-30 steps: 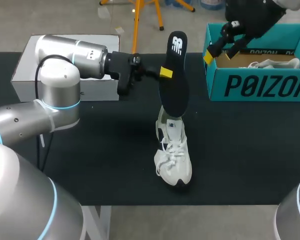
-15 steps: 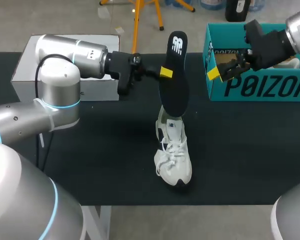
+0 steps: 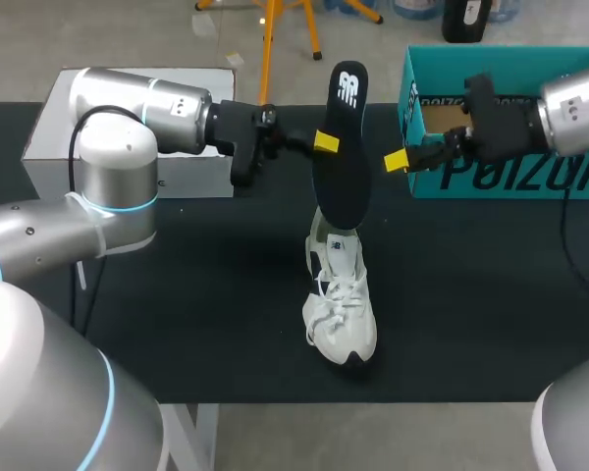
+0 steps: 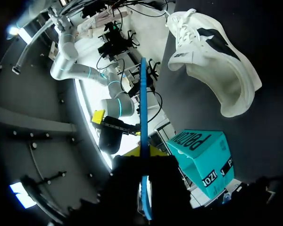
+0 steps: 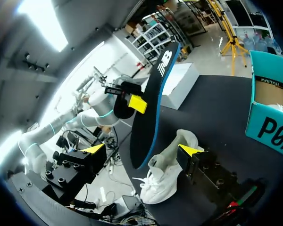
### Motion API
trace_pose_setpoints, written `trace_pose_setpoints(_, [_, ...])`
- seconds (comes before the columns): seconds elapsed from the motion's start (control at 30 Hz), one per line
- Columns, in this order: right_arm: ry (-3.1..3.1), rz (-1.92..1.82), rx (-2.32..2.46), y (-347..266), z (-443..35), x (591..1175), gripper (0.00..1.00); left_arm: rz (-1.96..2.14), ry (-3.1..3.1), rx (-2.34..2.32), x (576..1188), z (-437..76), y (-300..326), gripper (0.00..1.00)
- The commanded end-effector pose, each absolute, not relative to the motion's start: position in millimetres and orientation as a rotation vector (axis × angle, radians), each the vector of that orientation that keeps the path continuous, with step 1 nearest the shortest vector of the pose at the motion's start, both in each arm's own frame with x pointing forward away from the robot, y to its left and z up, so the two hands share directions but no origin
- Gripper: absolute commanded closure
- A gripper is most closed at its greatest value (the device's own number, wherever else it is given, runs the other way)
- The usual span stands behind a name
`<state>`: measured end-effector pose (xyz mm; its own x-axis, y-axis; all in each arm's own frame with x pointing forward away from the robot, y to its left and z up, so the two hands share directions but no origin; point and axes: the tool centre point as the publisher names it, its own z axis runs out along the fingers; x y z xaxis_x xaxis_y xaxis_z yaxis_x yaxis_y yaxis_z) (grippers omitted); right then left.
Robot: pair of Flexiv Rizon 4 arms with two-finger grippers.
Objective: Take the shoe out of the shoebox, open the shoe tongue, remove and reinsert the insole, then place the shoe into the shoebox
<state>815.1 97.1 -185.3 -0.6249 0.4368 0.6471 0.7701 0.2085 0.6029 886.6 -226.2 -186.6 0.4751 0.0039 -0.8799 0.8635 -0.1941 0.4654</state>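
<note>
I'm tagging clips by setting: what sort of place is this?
Probably a robotics test bench: left arm and right arm over a black table, with a white shoe and teal shoebox.

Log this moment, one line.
left end effector shut on insole, above shoe | right end effector open, by box | shoe on table

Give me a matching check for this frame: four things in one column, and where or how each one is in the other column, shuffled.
Things:
1. insole
2. shoe
3. shoebox
4. right pincer

States:
A. open, holding nothing
B. at the far right of the table
C. on the table, under the insole's lower end
D. upright, gripped by the left pincer

Pairs: 1-D, 2-C, 3-B, 4-A
</note>
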Motion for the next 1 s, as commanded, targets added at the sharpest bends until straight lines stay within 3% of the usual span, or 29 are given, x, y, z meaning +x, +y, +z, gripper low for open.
trace_pose_setpoints(0.03, [-2.141,-1.375,-1.09,120,-196,835,0.0,-0.936,0.773,1.576,887,-187,-227,1.0])
trace_pose_setpoints(0.9, [-2.095,-1.438,-1.042,143,-199,860,0.0,-0.936,0.773,1.576,887,-187,-227,1.0])
trace_pose_setpoints(0.93, [-2.083,-1.454,-1.049,141,-198,860,0.07,-0.936,0.773,1.576,887,-187,-227,1.0])
trace_pose_setpoints(0.97, [-2.071,-1.463,-1.045,141,-198,860,0.37,-0.936,0.773,1.576,887,-187,-227,1.0])
trace_pose_setpoints(1.0, [-2.074,-1.459,-1.046,140,-198,860,0.57,-0.936,0.773,1.576,887,-187,-227,1.0])
